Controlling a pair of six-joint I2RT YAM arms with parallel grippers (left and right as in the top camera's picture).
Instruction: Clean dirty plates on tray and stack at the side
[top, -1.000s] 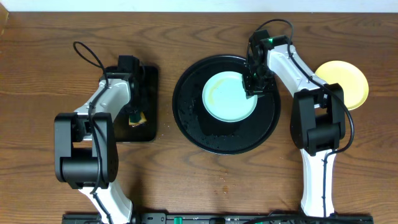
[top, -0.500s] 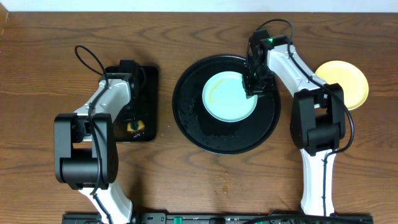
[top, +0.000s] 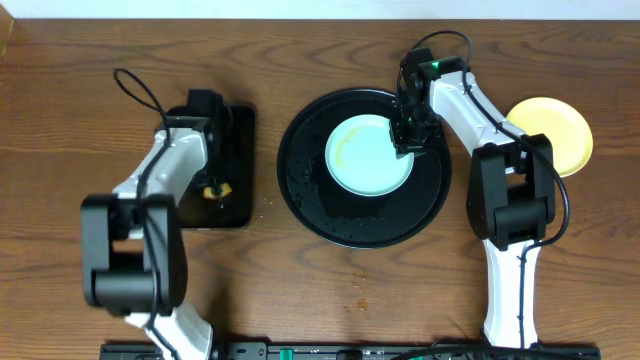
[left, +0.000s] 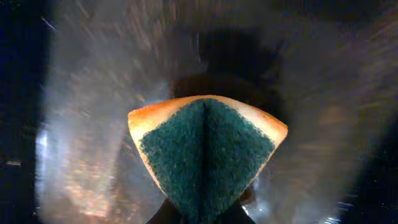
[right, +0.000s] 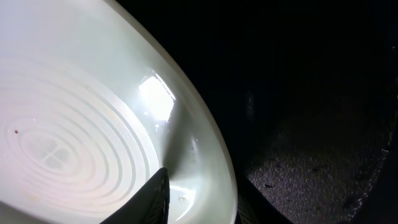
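Note:
A pale mint-blue plate lies in the large round black tray. My right gripper is part open at that plate's right rim; in the right wrist view the rim sits between the two fingers, with the tray's dark floor beyond. A pale yellow plate lies on the bare wood at the far right. My left gripper is shut on a folded sponge, yellow with a green scouring face. A second mint plate is not visible.
A narrower black rectangular tray sits left of the round tray, under my left gripper; its wet shiny floor fills the left wrist view. Brown wood-grain tabletop lies in front of both trays.
My left gripper closed on the sponge and rose a little, and the left arm's elbow swung left. The right arm and the plates have not moved.

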